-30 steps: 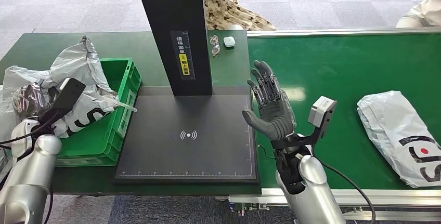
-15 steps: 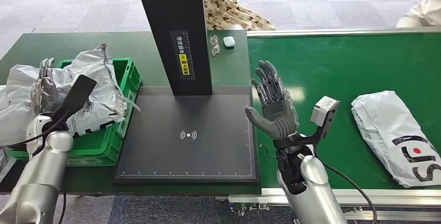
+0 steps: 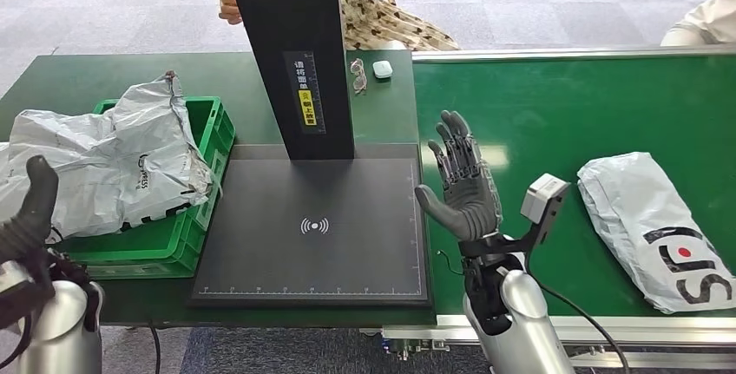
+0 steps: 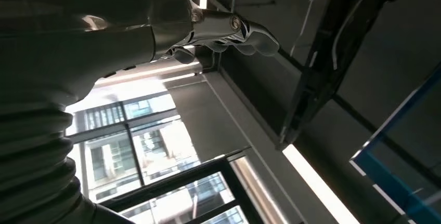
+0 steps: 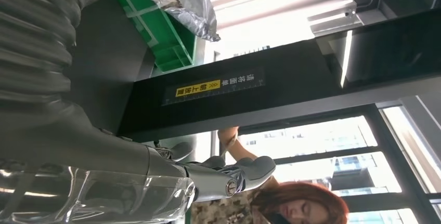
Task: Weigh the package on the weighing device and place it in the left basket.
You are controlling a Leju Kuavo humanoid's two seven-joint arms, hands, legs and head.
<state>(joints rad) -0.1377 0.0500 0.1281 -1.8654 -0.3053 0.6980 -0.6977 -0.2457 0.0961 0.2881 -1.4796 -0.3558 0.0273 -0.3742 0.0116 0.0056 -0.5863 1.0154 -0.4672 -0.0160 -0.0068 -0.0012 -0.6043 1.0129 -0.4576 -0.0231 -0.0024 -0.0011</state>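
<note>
Scale [image 3: 312, 226]: centre, dark flat plate, bare.
Basket [image 3: 204, 205]: green, left of scale.
Package [image 3: 104, 161]: grey bag, lying in basket, spilling over its left rim.
Second bag [image 3: 664, 226]: on belt, far right.
Right hand [image 3: 460, 187]: upright beside scale's right edge, fingers spread, holding nothing.
Left hand [image 4: 229, 29]: near left, fingers loosely apart, holding nothing.

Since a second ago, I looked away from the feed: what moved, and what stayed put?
The left hand let go of the grey package it was lowering, pulled back toward the robot's body and now holds nothing; the package lies in the green basket. On the belt, the second package drifted slightly leftward. The right hand stayed raised and open beside the scale plate, edging a little right.
</note>
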